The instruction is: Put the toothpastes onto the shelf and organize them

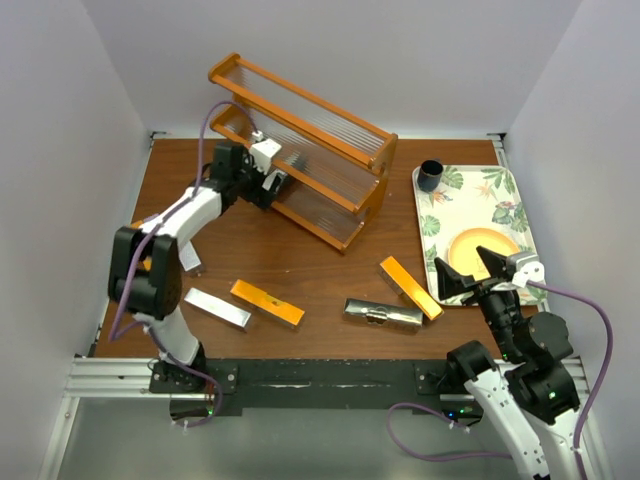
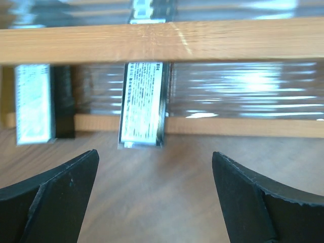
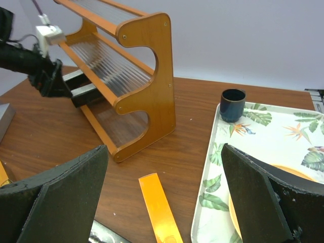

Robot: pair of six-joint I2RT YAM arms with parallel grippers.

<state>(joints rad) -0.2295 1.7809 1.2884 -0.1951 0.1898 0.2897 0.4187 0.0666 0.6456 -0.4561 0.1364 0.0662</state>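
Observation:
The orange-brown shelf (image 1: pixel 300 150) stands at the back of the table and also shows in the right wrist view (image 3: pixel 147 71). My left gripper (image 1: pixel 275 190) is open and empty at the front of its lowest tier (image 2: pixel 154 162). Two cartons (image 2: pixel 143 104) (image 2: pixel 34 104) lie end-on in that tier just beyond its fingers. On the table lie a silver toothpaste (image 1: pixel 217 308), an orange one (image 1: pixel 267 302), another silver one (image 1: pixel 383 314) and another orange one (image 1: pixel 410 287). My right gripper (image 1: pixel 468 268) is open and empty above the last orange carton (image 3: pixel 159 207) and the tray's edge.
A leaf-patterned tray (image 1: pixel 505 185) lies at the right with a dark cup (image 1: pixel 431 175) and an orange plate (image 1: pixel 480 248) on it. Walls close in the table on the left, back and right. Something orange (image 1: pixel 142 262) shows partly under the left arm.

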